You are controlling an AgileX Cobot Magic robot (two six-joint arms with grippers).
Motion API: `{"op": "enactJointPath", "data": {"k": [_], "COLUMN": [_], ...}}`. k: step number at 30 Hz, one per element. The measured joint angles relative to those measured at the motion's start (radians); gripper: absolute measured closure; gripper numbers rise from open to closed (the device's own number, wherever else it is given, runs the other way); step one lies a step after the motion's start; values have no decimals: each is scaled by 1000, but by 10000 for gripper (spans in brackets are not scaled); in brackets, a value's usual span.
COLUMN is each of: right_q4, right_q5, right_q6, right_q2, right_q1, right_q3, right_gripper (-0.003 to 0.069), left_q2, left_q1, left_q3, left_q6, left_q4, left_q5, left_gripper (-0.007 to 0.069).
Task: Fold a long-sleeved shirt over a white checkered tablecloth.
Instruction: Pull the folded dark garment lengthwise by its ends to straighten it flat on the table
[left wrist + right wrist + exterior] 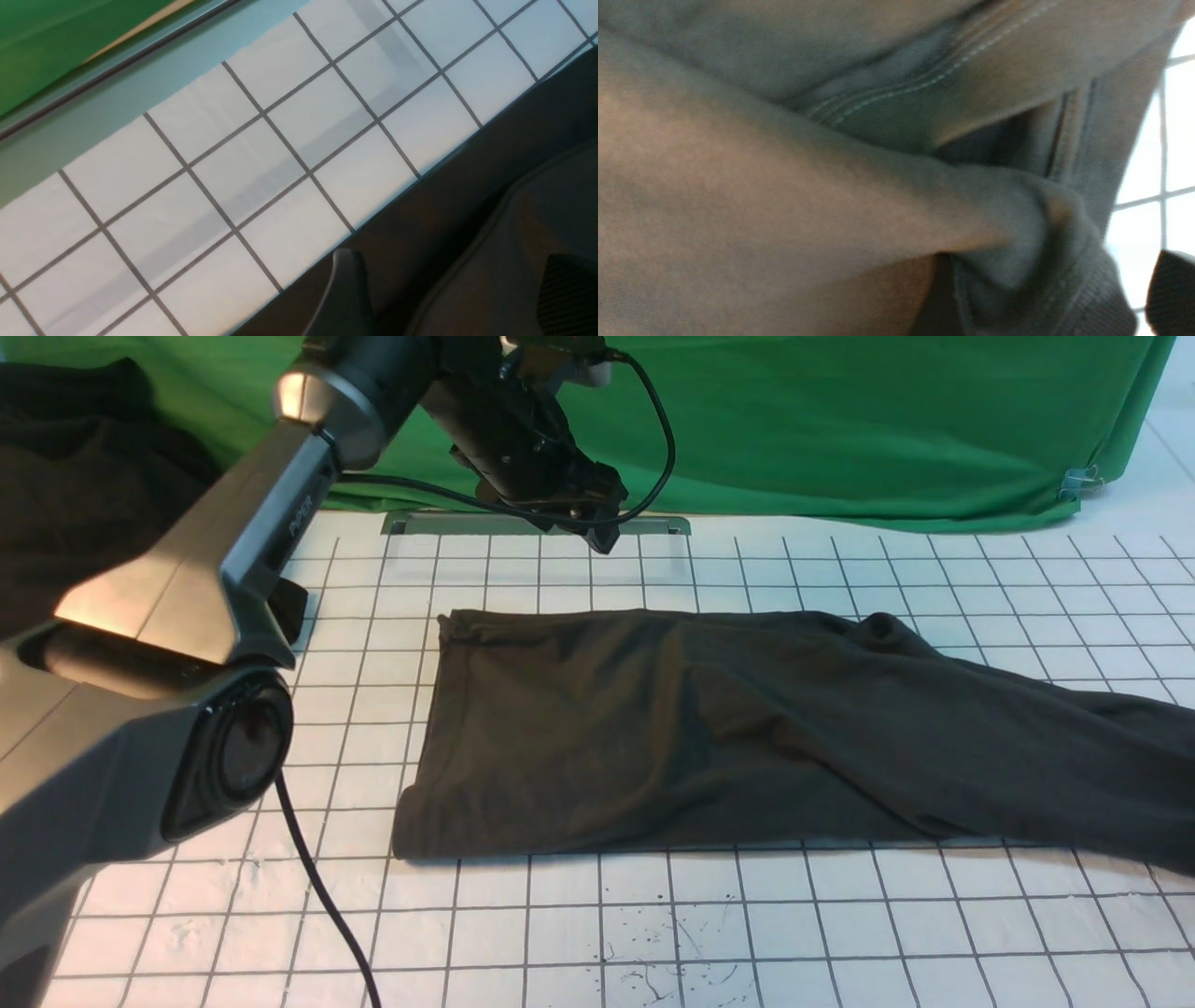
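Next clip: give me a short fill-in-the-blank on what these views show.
1. The curtain behind the tablecloth is ____.
2. The only arm in the front view is the robot's ____ one.
3. The long-sleeved shirt runs off the front view's ____ edge.
4. That arm's end effector has its jaws ____.
Missing words: green; left; right; open.

A broad green fabric backdrop (840, 429) hangs in folds across the far side, its hem resting on the surface (1111, 509). At the far left, a deeper-black bundle of plain cloth (84, 495) lies heaped against it. A flat grey metal bar (439, 524) lies along the foot of the backdrop, left of centre. A small silvery metal clip (1078, 481) grips the hem at the right end.
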Motion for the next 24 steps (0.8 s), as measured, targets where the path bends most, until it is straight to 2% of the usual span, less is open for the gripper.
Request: {"op": "enactJointPath", "data": {"k": [2, 4, 6, 7, 8, 10, 12, 16, 24], "right_q4": [-5, -6, -6, -6, -6, -5, -5, -4, -4], "right_q5": [6, 7, 11, 12, 13, 16, 16, 46, 168], "right_q6": [0, 0, 0, 0, -1, -3, -5, -5, -8], "right_q2": [0, 0, 8, 10, 13, 26, 30, 30, 30], "right_q1": [0, 0, 0, 0, 0, 0, 0, 0, 0], "right_q3": [-11, -13, -13, -13, -13, -13, -17, -62, -260], "right_gripper": [153, 200, 311, 323, 377, 555, 619, 636, 636], "left_q2": [0, 0, 0, 0, 0, 0, 0, 0, -37], "left_q1": [0, 0, 0, 0, 0, 0, 0, 0, 4], "left_q3": [0, 0, 0, 0, 0, 0, 0, 0, 1], "left_q6": [0, 0, 0, 0, 0, 0, 0, -1, -46], "left_q4": [-1, -2, -2, -2, -3, -6, -6, 1, 112], "left_q5": [0, 0, 0, 0, 0, 0, 0, 0, 1], "left_gripper": [126, 126, 126, 126, 126, 126, 126, 126, 126]}}
